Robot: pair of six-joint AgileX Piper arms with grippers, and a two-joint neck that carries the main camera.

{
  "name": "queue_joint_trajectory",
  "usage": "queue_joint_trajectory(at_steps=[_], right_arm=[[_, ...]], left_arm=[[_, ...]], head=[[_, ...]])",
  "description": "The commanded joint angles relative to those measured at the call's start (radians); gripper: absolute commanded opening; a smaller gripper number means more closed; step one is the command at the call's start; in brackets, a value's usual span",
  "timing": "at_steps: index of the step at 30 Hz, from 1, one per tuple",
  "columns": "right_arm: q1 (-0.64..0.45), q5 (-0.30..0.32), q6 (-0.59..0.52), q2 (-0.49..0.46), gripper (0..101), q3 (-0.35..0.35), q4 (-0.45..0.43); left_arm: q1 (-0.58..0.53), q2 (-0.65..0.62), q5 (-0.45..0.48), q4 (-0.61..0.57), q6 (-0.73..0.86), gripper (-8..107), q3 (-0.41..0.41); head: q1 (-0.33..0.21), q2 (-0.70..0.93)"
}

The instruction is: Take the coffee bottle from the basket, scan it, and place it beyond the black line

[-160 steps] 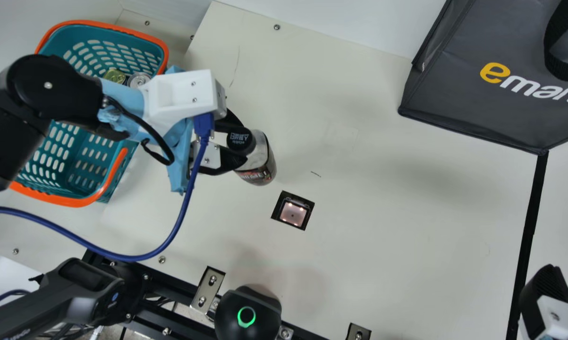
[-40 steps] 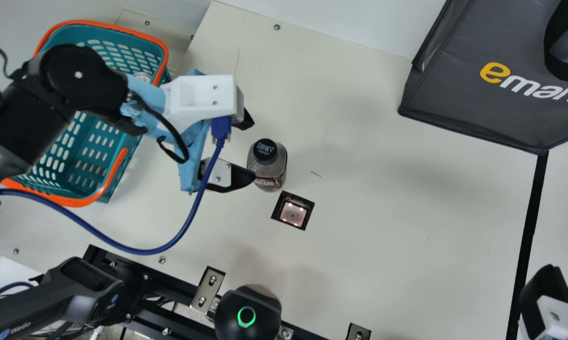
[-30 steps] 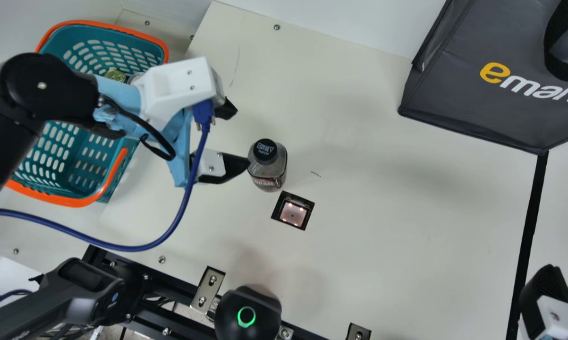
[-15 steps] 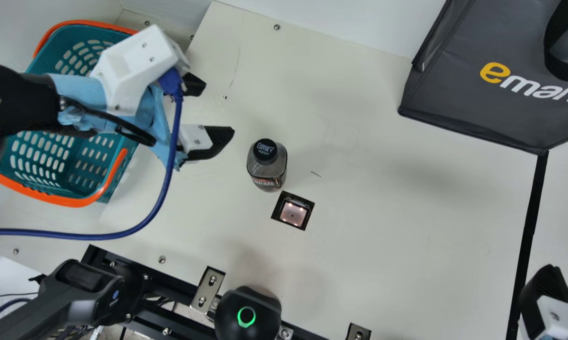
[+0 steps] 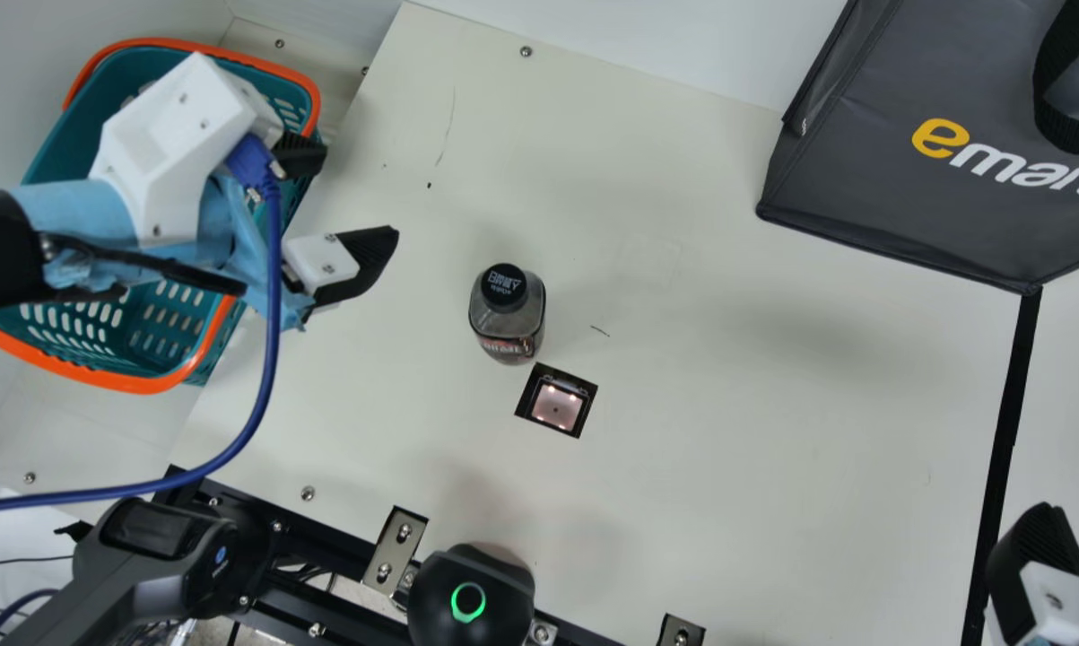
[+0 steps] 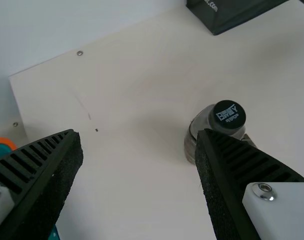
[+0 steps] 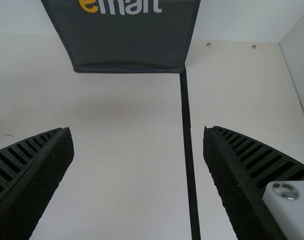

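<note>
Surface [image 5: 772, 502], cream, carrying the items below.
Shopping bag [image 5: 871, 179], dark grey, on the surface, one lower corner at the black line's end.
Basket [image 5: 135, 384], teal, orange-rimmed, beside the surface.
Left end effector [image 5: 360, 195], released, fingers spread, partly overlapping the basket in the main view.
Right end effector [image 5: 1039, 561], released, fingers spread, by the black line [image 5: 1008, 422].
Coffee bottle [image 5: 509, 314], black-capped, upright, between basket and line, just beside the scanner window.
Scanner window [image 5: 557, 404], lit, square, set into the surface.

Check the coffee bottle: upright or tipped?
Upright: the coffee bottle stands on its base, its black cap on top.
</note>
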Motion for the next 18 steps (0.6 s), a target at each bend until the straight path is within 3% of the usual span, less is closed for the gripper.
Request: queue_joint_trajectory(at_steps=[1, 9, 18], right_arm=[[0.000, 0.000, 0.000, 0.000, 91, 0.000, 0.000], [0.000, 0.000, 0.000, 0.000, 91, 0.000, 0.000], [0.000, 0.000, 0.000, 0.000, 91, 0.000, 0.000]], left_arm=[[0.011, -0.019, -0.006, 0.000, 0.003, 90, 0.017], [0.052, -0.072, -0.022, -0.007, 0.028, 90, 0.067], [0.052, -0.072, -0.022, -0.007, 0.027, 90, 0.066]], head=[[-0.027, 0.002], [-0.027, 0.002], [-0.027, 0.002]])
